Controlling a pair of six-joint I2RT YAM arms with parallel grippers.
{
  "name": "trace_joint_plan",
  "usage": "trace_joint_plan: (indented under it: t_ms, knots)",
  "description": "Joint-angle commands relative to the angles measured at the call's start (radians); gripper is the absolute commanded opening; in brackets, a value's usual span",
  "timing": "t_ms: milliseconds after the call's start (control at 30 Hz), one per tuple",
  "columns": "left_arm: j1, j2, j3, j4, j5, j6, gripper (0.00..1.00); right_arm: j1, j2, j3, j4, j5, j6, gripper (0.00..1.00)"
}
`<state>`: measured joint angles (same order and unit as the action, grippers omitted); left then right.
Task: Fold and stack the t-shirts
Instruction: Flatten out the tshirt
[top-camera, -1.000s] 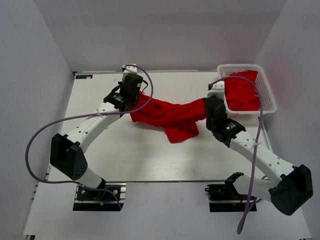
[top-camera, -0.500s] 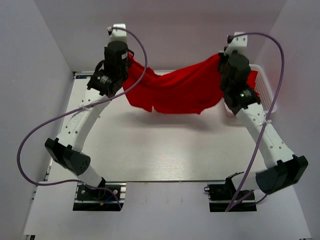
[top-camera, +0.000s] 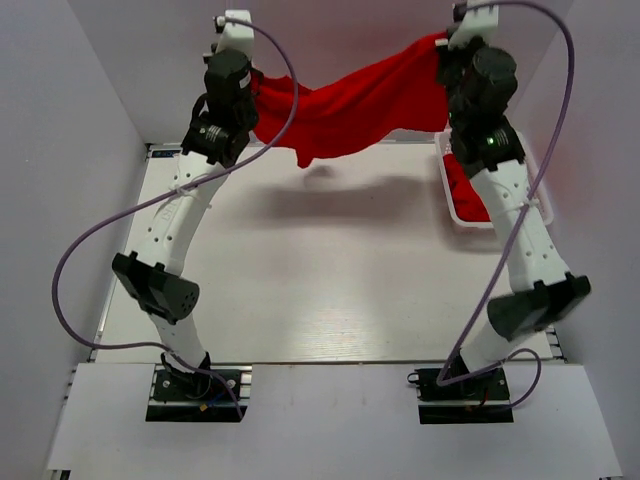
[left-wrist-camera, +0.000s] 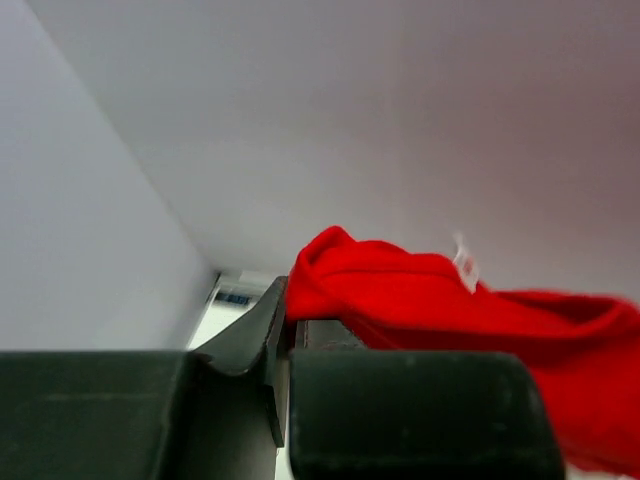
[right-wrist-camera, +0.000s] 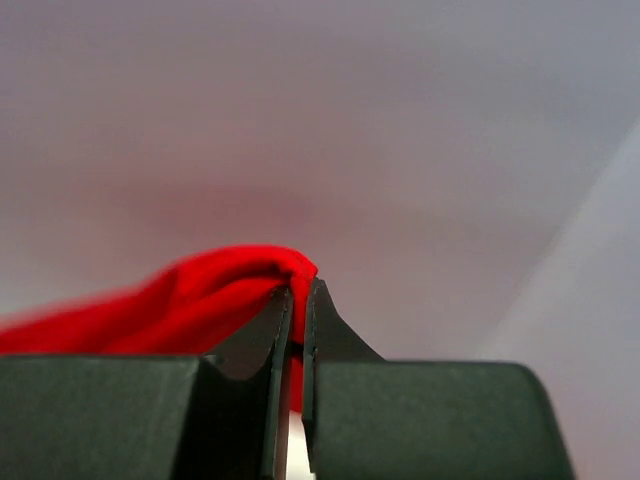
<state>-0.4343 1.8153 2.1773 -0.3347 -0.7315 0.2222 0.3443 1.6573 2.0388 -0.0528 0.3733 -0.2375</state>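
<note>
White table; basket holds red cloth; left pincer and right pincer clench a t-shirt.

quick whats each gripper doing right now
left gripper: closed, holding one end of the raised red t-shirt
right gripper: closed, holding the other end of the same red t-shirt

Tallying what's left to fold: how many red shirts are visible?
2. One shirt hangs stretched between the left claw and right claw; a second shirt lies in the basket, partly behind the right arm, and that heap may hide more.
</note>
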Motion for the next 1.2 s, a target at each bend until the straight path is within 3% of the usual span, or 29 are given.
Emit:
trace_joint_plan:
  t_ms: [0, 67, 100, 200, 267, 367, 467, 533, 733, 900, 1167]
  knots:
    - [0.023, -0.144, -0.144, -0.152, -0.049, -0.1, 0.0, -0.024, -0.184, -0.266, 0.001, -0.019, 0.036, 0.0]
    - [0.034, -0.169, -0.256, -0.272, -0.005, -0.275, 0.0, -0.036, -0.238, -0.554, 0.016, -0.037, 0.11, 0.0]
    - [0.049, -0.195, -0.301, -0.371, 0.033, -0.34, 0.0, -0.037, -0.305, -0.618, 0.016, -0.04, 0.188, 0.0]
    - [0.075, -0.241, -0.557, -0.353, 0.177, -0.441, 0.0, -0.051, -0.359, -0.97, 0.013, -0.04, 0.312, 0.0]
    - [0.086, -0.252, -0.715, -0.333, 0.28, -0.451, 0.0, -0.06, -0.376, -1.084, 0.001, -0.053, 0.343, 0.0]
    - [0.086, -0.241, -0.723, -0.414, 0.279, -0.512, 0.0, -0.067, -0.395, -1.097, -0.079, -0.05, 0.359, 0.0]
    - [0.097, -0.295, -0.685, -0.391, 0.346, -0.491, 0.0, -0.068, -0.441, -1.034, -0.099, -0.053, 0.346, 0.0]
    - [0.097, -0.394, -0.685, -0.315, 0.403, -0.463, 0.0, -0.067, -0.482, -0.993, -0.102, -0.04, 0.342, 0.0]
    - [0.097, -0.629, -0.685, -0.279, 0.351, -0.454, 0.0, -0.07, -0.683, -0.944, -0.122, 0.045, 0.31, 0.0]
    - [0.097, -0.792, -0.628, -0.259, 0.382, -0.412, 0.0, -0.067, -0.836, -0.893, -0.137, 0.004, 0.288, 0.0]
    - [0.097, -0.791, -0.551, -0.247, 0.369, -0.366, 0.0, -0.065, -0.88, -0.832, -0.099, 0.009, 0.242, 0.0]
